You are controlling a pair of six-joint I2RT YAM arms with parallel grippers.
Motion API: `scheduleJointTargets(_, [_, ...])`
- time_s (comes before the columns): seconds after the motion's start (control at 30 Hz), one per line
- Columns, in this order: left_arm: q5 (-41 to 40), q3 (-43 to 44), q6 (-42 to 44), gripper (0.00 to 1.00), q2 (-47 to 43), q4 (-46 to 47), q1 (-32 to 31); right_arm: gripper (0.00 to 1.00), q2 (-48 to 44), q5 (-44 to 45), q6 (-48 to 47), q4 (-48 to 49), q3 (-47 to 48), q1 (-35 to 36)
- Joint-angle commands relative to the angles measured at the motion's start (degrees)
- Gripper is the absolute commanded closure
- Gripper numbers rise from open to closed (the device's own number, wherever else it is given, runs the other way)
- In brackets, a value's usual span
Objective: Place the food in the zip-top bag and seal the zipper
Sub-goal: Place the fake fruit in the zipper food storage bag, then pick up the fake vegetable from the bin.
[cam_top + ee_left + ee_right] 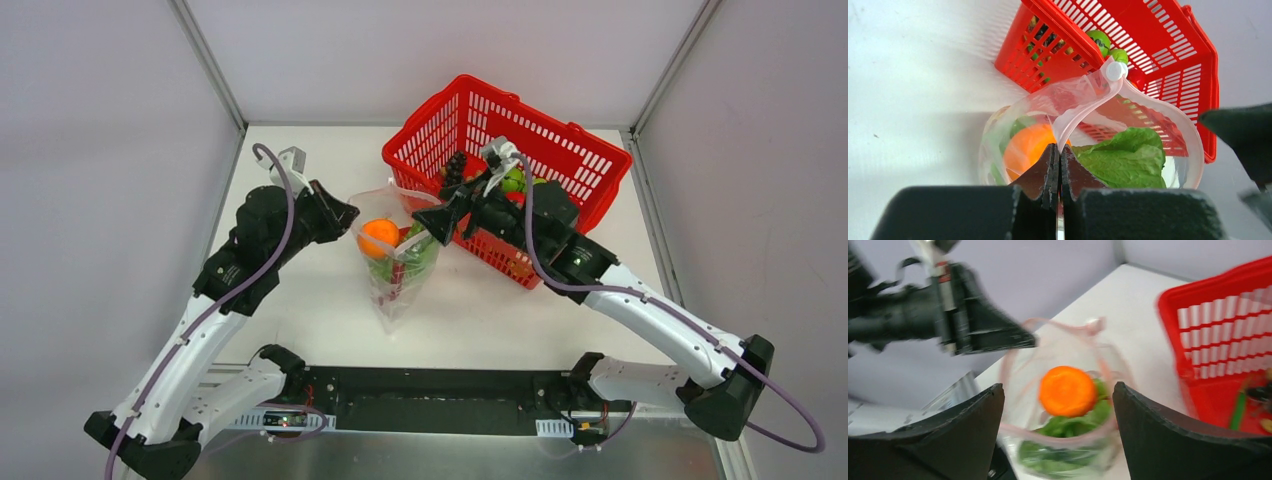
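The clear zip-top bag (398, 285) stands open on the table. My left gripper (350, 214) is shut on its rim, clamping the pink zipper strip (1079, 111) some way from the white slider (1115, 70). The orange piece (379, 237) lies in the bag's mouth on the green leafy cabbage (1128, 157). My right gripper (428, 224) hangs open and empty just over the bag's right rim. In the right wrist view the orange piece (1068, 390) and the cabbage (1068, 427) show between its open fingers (968, 432). The yellow fruit is not visible.
The red plastic basket (560, 140) stands at the back right, touching the bag's far side. It holds dark grapes (455, 165) and green toy pieces (513, 181). White walls close the table on the left, back and right.
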Motion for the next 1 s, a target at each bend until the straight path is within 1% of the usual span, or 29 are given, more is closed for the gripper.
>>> scheduleJointTargets(0.0, [-6.3, 2.1, 2.4, 1.00, -4.4, -0.2, 0.6, 0.17, -0.6, 13.1, 0.6, -2.0, 3.2, -5.1])
scheduleJointTargets(0.1, [-10.2, 1.1, 3.8, 1.00, -7.5, -0.5, 0.6, 0.17, 2.6, 13.5, 1.5, -7.6, 7.1, -10.2])
scheduleJointTargets(0.17, [-10.6, 1.7, 4.8, 1.00, -8.2, -1.5, 0.6, 0.17, 5.3, 13.4, 2.3, -11.0, 9.0, -13.5])
scheduleJointTargets(0.3, [-7.1, 2.9, 5.4, 1.00, -7.0, -2.3, 0.6, 0.18, 12.9, 12.4, 5.3, -19.1, 13.3, -20.8])
scheduleJointTargets(0.33, [-6.0, 2.9, 5.2, 1.00, -6.6, -2.4, 0.6, 0.19, 14.7, 11.4, 6.7, -21.2, 14.3, -22.6])
scheduleJointTargets(0.4, [-4.4, 2.7, 4.9, 1.00, -6.1, -2.1, 0.6, 0.20, 18.0, 6.4, 7.9, -25.4, 16.1, -25.1])
scheduleJointTargets(0.47, [-3.6, 2.1, 4.7, 1.00, -5.9, -1.5, 0.6, 0.20, 20.7, 4.2, 8.0, -29.5, 17.5, -25.9])
scheduleJointTargets(0.6, [-2.4, 1.8, 4.6, 1.00, -4.6, -0.8, 0.6, 0.21, 25.3, -0.1, 7.1, -34.3, 18.0, -26.1])
scheduleJointTargets(0.73, [-0.6, 1.6, 3.9, 1.00, -2.8, 0.5, 0.6, 0.25, 33.8, -3.5, 5.8, -42.1, 22.0, -26.1])
scheduleJointTargets(0.77, [0.8, 1.6, 3.9, 1.00, -2.4, 0.7, 0.6, 0.25, 35.3, -2.6, 5.6, -43.3, 22.6, -26.0])
scheduleJointTargets(0.87, [1.5, 1.6, 3.6, 1.00, -1.9, 0.9, 0.6, 0.25, 38.8, -0.3, 4.9, -45.2, 23.0, -26.0])
scheduleJointTargets(0.97, [1.2, 1.2, 3.7, 1.00, -2.4, 0.6, 0.6, 0.24, 41.2, 5.5, 5.0, -47.7, 23.5, -26.0])
